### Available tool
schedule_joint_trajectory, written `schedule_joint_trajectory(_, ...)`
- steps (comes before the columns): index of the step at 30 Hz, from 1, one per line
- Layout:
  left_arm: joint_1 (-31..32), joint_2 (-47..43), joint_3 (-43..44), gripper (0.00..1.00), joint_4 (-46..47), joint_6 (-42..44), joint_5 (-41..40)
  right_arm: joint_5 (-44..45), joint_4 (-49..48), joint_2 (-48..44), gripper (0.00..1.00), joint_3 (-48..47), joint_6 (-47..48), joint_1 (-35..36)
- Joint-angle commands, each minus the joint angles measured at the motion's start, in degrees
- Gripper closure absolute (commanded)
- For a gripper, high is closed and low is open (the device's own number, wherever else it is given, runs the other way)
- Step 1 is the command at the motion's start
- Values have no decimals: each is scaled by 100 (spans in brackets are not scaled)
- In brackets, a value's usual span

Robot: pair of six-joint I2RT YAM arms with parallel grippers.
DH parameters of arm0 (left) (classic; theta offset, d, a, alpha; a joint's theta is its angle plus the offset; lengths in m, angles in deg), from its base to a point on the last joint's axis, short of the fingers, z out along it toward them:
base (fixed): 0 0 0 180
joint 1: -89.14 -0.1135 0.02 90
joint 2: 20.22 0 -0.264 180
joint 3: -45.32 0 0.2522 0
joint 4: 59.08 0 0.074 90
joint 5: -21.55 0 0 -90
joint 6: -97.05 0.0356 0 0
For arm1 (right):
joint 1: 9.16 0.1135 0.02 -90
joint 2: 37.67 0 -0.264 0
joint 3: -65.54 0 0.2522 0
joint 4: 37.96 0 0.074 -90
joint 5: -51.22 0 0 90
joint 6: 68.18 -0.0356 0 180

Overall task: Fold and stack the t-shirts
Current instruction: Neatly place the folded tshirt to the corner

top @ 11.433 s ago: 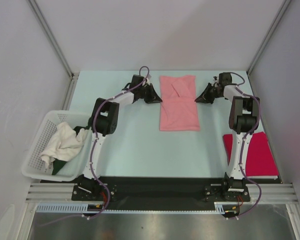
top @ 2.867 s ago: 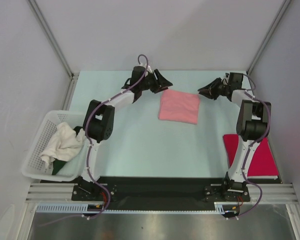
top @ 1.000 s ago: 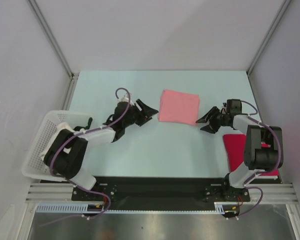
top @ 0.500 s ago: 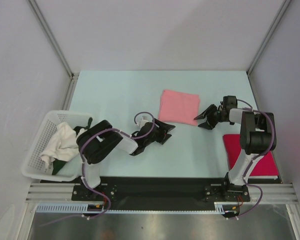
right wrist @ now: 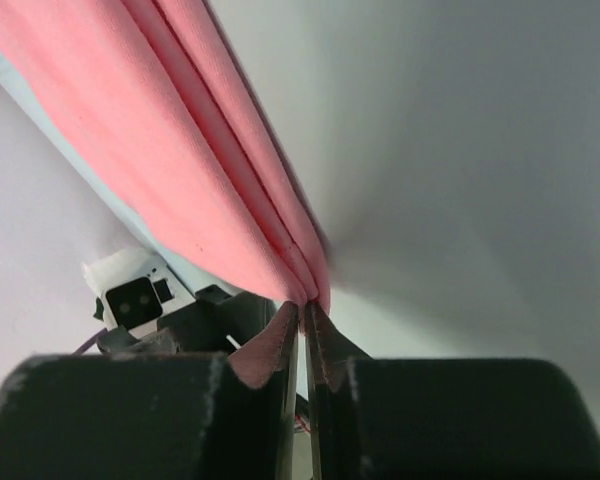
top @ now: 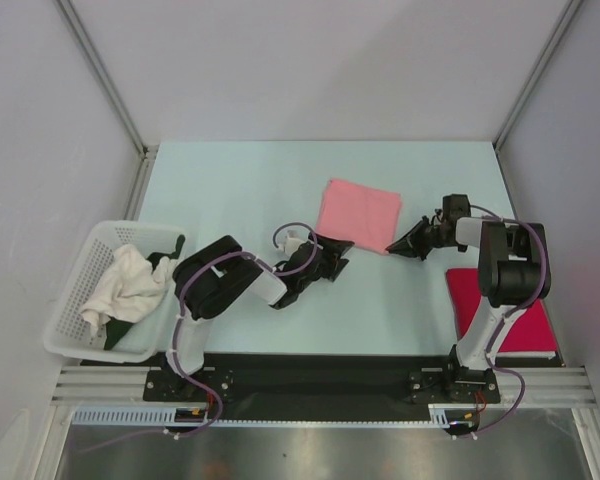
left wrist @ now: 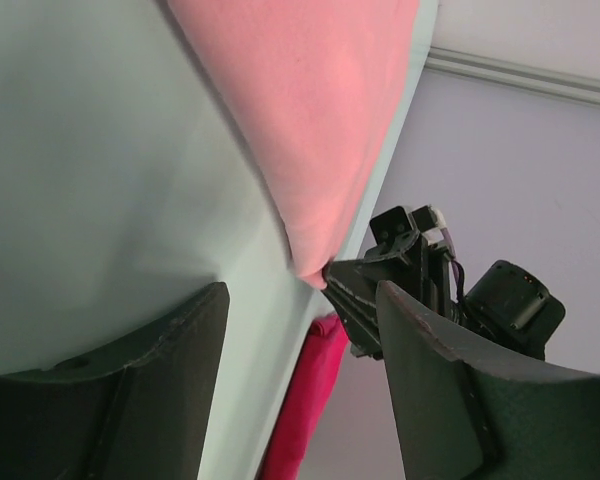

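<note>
Right tool (right wrist: 303, 308) is pinching, jaws nearly together, only the very tip of the near-right corner of the folded pink t-shirt (top: 358, 213), which is lying mid-worktop (top: 230, 190). Left tool (top: 340, 255) is gaping empty just beside the shirt. Risk: with so shallow a bite, layers slipping free or unfolding on the way to the magenta t-shirt (top: 530, 320).

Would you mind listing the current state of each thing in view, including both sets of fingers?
Pink t-shirt: folded, flat on the table, one corner pinched.
Red t-shirt: lying flat at the table's near right, not gripped.
Basket: upright, holding crumpled white cloth.
Left fingers: open, empty, near the pink t-shirt.
Right fingers: shut on the pink t-shirt's corner.
</note>
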Motion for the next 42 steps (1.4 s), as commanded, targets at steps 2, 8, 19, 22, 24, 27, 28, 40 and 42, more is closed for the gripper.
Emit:
schedule_joint_trajectory(2, 40, 107, 287, 33, 468, 199, -69, -467, 23, -461, 90, 351, -209, 83)
schedule_joint_trajectory(8, 250, 98, 191, 34, 459, 226, 10, -722, -382, -998, 85, 1099, -649, 100)
schedule_joint_trajectory(19, 734, 186, 603, 36, -805, -310, -200, 76, 1164, -1736, 51, 388, 687, -752)
schedule_joint_trajectory(22, 726, 378, 911, 39, -1114, -310, -333, 200, 1129, -2043, 51, 511, 599, -752)
schedule_joint_trajectory(24, 726, 441, 1157, 41, -1446, -354, -368, 244, 1164, -2185, 51, 581, 599, -761)
schedule_joint_trajectory(27, 726, 459, 1587, 45, -2349, -310, -508, 446, 1366, -2484, 51, 503, 695, -779)
schedule_joint_trajectory(28, 734, 459, 1675, 47, -2519, -354, -543, 525, 1419, -2545, 51, 468, 696, -779)
schedule_joint_trajectory(40, 752, 731, 2090, 60, -2979, -653, -623, 710, 1472, -2564, 50, 212, 819, -787)
schedule_joint_trajectory(42, 735, 722, 2001, 70, -2506, -601, -509, 640, 1271, -2432, 41, 212, 933, -787)
